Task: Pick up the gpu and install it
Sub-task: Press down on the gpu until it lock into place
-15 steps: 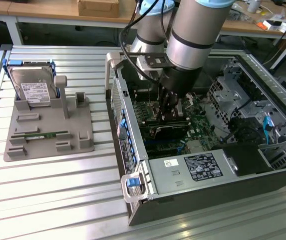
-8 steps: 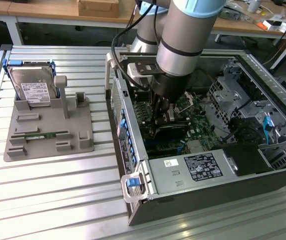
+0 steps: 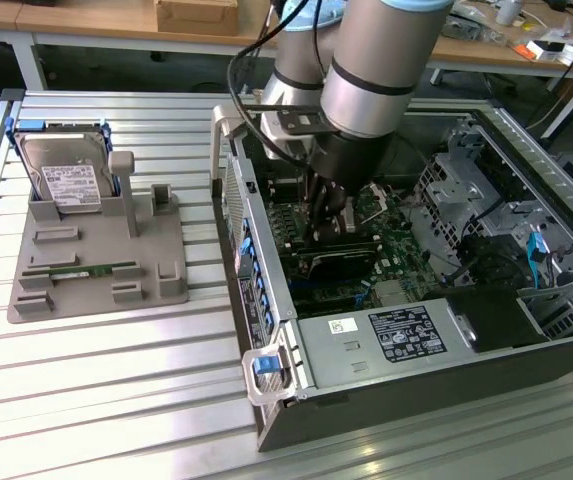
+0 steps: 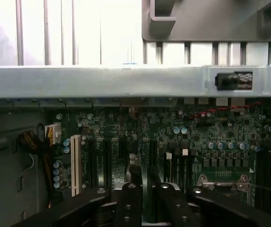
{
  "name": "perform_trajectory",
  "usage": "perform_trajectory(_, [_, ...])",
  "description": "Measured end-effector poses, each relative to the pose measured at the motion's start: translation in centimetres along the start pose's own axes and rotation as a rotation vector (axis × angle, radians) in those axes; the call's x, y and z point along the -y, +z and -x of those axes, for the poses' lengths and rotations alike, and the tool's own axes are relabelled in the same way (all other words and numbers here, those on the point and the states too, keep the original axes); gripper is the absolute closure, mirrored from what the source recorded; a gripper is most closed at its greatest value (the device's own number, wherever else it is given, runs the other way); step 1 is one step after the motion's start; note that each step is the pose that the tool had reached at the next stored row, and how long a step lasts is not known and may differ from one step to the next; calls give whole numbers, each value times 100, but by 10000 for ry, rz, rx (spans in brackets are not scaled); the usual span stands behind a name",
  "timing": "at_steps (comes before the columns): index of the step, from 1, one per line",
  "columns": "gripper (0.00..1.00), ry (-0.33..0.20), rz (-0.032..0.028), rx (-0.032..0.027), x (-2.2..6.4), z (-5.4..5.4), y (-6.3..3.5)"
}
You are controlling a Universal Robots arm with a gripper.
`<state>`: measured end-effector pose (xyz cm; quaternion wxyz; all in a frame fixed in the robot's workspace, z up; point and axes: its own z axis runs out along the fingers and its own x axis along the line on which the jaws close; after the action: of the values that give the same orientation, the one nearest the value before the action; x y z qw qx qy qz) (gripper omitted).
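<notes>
The gpu [image 3: 342, 262], a dark card, sits low inside the open computer case [image 3: 266, 330], right over the green motherboard [image 3: 398, 262]. My gripper [image 3: 328, 230] reaches down into the case from above and is shut on the card's upper edge. In the wrist view my two black fingers [image 4: 128, 203] stand close together with the thin dark gpu [image 4: 147, 182] edge-on between them, above the motherboard's slots [image 4: 102, 156]. Whether the card's lower edge is seated in a slot is hidden.
A grey holder [image 3: 96, 270] on the slatted table at the exterior view's left carries a silver hard drive [image 3: 66, 182] and a green memory stick [image 3: 81, 271]. The case's wall [image 4: 126, 82], power supply [image 3: 396, 335] and drive cage [image 3: 466, 200] close in around the arm.
</notes>
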<state>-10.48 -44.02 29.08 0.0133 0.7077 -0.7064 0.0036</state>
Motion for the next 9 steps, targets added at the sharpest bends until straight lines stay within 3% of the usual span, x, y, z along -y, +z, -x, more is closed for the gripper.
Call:
perform_trajectory(2, [81,-6,196,-2,162,0,8])
perform_trajectory(3, [81,-9,337,-2,267,0,18])
perform_trajectory(5, [81,-13,520,-2,449,1,57])
perform_trajectory(7, [81,-18,663,-1,606,1,101])
perform_trajectory(9, [81,-20,762,-2,688,1,125])
